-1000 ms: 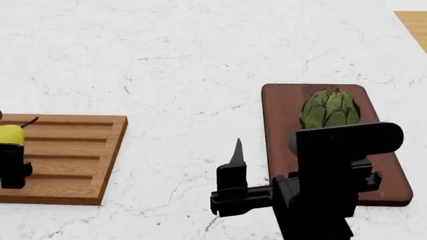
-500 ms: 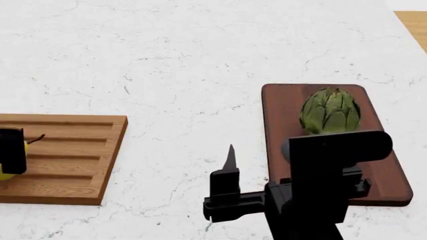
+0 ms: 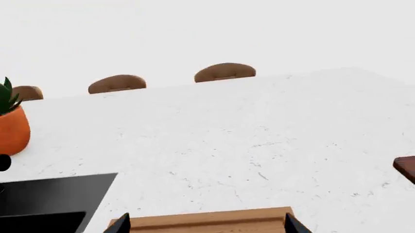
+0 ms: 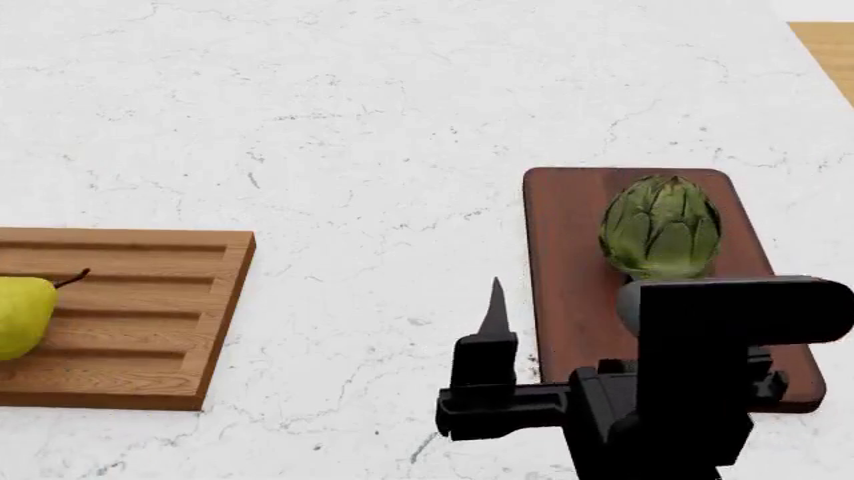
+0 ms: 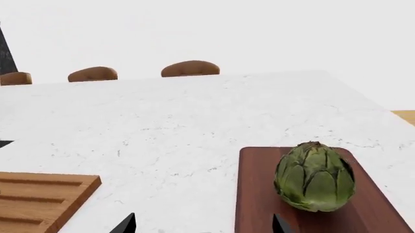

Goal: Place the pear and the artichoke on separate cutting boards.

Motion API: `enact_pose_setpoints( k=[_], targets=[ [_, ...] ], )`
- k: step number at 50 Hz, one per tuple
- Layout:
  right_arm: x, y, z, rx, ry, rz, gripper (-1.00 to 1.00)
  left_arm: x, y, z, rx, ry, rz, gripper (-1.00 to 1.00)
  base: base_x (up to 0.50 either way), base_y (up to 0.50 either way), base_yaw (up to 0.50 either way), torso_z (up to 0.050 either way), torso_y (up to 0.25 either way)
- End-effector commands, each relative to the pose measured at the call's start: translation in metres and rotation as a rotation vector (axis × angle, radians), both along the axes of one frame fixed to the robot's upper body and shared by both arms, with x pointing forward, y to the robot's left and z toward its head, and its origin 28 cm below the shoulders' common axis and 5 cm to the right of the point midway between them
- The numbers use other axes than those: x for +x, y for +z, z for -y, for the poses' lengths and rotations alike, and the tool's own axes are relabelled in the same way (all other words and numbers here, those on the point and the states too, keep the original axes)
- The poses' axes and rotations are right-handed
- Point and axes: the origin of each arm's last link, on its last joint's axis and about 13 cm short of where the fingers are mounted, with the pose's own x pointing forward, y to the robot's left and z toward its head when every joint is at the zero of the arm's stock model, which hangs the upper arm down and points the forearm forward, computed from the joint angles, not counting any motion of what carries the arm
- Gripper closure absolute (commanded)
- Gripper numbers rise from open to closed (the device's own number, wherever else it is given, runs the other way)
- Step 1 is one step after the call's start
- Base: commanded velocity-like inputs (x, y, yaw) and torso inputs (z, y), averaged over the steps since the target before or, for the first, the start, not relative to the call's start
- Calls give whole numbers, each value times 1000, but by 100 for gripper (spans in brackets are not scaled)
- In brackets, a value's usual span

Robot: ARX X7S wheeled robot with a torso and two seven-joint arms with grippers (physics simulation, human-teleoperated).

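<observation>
The pear (image 4: pixel 20 316) lies on the grooved light-tan cutting board (image 4: pixel 147 330) at the head view's left edge, stem pointing right. The artichoke (image 4: pixel 659 238) stands on the far half of the dark reddish-brown board (image 4: pixel 567 260); it also shows in the right wrist view (image 5: pixel 314 177). My right gripper (image 5: pixel 203 226) is open and empty, low over the counter beside the dark board's near left edge; one finger (image 4: pixel 495 310) shows in the head view. My left gripper (image 3: pixel 206 226) is open and empty short of the tan board's far edge (image 3: pixel 201 221), out of the head view.
White marble counter (image 4: pixel 374 120). An orange plant pot (image 3: pixel 13 130) and a black inset panel (image 3: pixel 52 194) lie at the left in the left wrist view. Chair backs (image 3: pixel 224 73) stand past the far edge. Wooden floor (image 4: pixel 827 45) shows beyond the counter's right edge.
The left gripper lowered the pear onto the tan board, let go and withdrew out of the head view. The right arm shifted slightly right. The artichoke stayed put.
</observation>
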Motion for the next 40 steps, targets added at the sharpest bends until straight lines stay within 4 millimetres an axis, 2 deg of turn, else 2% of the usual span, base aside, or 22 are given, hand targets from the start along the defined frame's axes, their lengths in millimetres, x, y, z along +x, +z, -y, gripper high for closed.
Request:
enact_pose_setpoints(
  k=[1,3,4,8,10,13,16,21,24,26,31,36,40],
  targets=[
    [-23,-10,21,-10,-71,29,-100,-76,-6,13,36,-3,98,-100,0,0,0,0,0],
    [-29,-8,28,-7,-107,44,-100,-90,-17,11,139,52,73,-100,0,0,0,0,0],
    [-35,-7,30,-8,-117,50,-100,-97,-22,14,86,38,80,-100,0,0,0,0,0],
    [-47,-13,34,-21,-125,46,-100,-112,-40,15,58,43,68,-100,0,0,0,0,0],
    [-48,-3,35,-22,-120,63,-100,-115,-39,15,11,38,85,-100,0,0,0,0,0],
    [-47,10,38,-50,-101,73,-100,-114,-36,21,31,8,88,-100,0,0,0,0,0],
    [-48,32,43,-76,-100,103,-100,-116,-24,25,35,-2,111,-100,0,0,0,0,0],
    [-60,79,57,-108,-123,158,-100,-125,7,30,46,-23,134,-100,0,0,0,0,0],
    [-65,93,59,-100,-120,169,-100,-125,14,31,67,-20,145,-100,0,0,0,0,0],
    [-64,99,62,-100,-122,170,-100,-121,19,34,90,-55,140,-100,0,0,0,0,0],
    [-60,125,61,-119,-112,220,-100,-112,50,34,127,-70,192,-100,0,0,0,0,0],
    [-55,167,66,-120,-127,295,-100,-95,84,40,193,-124,223,-100,0,0,0,0,0],
    [-48,185,64,-120,-120,326,-100,-83,95,45,185,-159,233,-100,0,0,0,0,0]
  ],
)
